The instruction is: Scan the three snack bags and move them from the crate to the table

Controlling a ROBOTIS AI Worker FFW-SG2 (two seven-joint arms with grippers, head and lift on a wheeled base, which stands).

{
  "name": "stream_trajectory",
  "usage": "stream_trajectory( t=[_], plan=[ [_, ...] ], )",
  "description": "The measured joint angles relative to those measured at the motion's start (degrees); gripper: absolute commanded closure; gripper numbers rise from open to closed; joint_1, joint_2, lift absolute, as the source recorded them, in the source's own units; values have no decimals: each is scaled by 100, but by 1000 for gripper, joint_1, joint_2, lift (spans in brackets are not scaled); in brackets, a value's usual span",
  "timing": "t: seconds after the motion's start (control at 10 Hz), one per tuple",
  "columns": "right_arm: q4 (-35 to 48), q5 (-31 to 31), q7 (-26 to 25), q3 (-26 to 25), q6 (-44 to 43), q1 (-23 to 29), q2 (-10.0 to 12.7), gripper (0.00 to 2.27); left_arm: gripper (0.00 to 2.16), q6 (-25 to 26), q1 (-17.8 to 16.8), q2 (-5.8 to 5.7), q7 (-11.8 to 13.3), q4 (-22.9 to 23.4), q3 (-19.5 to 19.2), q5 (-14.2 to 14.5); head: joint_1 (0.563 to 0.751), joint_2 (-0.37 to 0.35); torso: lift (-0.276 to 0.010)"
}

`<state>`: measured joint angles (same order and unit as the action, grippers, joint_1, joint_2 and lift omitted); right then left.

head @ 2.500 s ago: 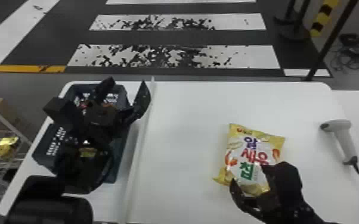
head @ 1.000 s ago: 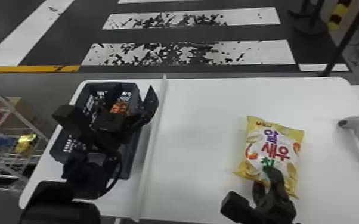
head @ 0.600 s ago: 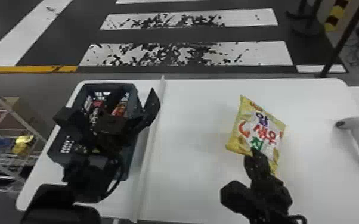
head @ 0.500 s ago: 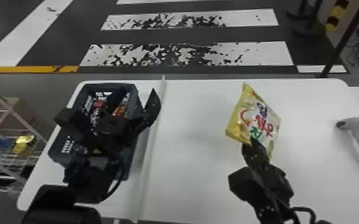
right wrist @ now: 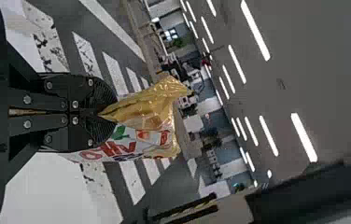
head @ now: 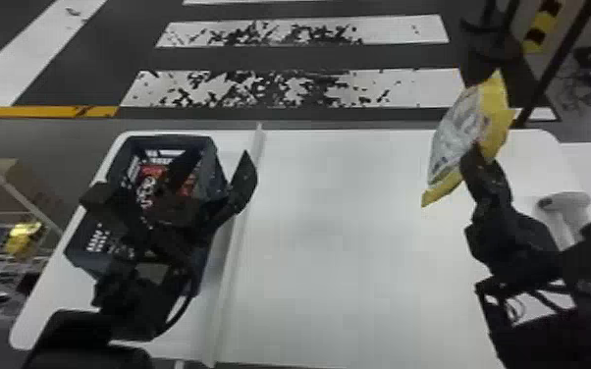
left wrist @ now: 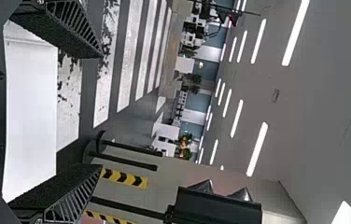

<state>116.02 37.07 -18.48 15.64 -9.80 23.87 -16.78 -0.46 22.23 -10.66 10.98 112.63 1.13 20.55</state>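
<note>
My right gripper holds a yellow snack bag up above the right part of the table. In the right wrist view the right gripper is closed on the edge of the yellow bag. Over the dark crate at the left, my left gripper stands with its fingers wide apart; in the left wrist view, nothing lies between the left gripper's fingers. Red snack bags lie in the crate, partly hidden by the left arm.
A white scanner stands on the table's right side, partly behind the right arm. A raised white strip runs between the crate and the open tabletop. At the far left is a wire rack.
The right gripper has taken the yellow bag off the table, raised it and turned it nearly edge-on, moving right towards the scanner. The left arm stays over the crate.
</note>
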Motion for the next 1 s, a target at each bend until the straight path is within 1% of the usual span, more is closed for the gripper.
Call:
stream_trajectory(
  t=[0.1,0.2,0.3,0.4,0.5,0.6,0.7,0.8,1.0],
  plan=[
    [-339,1203,162,-336,20,8,137,2243,29,-30,-2,2,1,-1,17,-24,695,-29,-62],
    [-696,1936,195,-578,202,6,299,2243,29,-41,-29,6,0,-7,32,-53,695,-42,-62],
    [-923,2238,188,-694,370,4,381,2243,29,-44,-57,10,0,-23,40,-65,695,-57,-62],
    [-1039,2333,136,-775,593,4,425,2240,29,-48,-86,15,0,-52,58,-67,695,-61,-62],
    [-1058,2221,-306,-820,973,8,445,2078,29,-62,-129,20,0,-111,80,-69,695,-64,-62],
    [-984,2032,-809,-816,1307,20,449,944,29,-90,-166,21,2,-173,96,-69,695,-68,-62],
    [-893,1819,-1272,-737,1459,46,451,147,29,-120,-211,21,9,-239,117,-67,695,-70,-62],
    [-766,1509,-1801,-570,1484,79,450,-1,29,-144,-254,21,13,-290,134,-60,695,-72,-62],
    [-568,1072,-2630,-331,1548,154,442,16,29,-218,-296,11,32,-352,152,-21,695,-76,-62]
  ],
)
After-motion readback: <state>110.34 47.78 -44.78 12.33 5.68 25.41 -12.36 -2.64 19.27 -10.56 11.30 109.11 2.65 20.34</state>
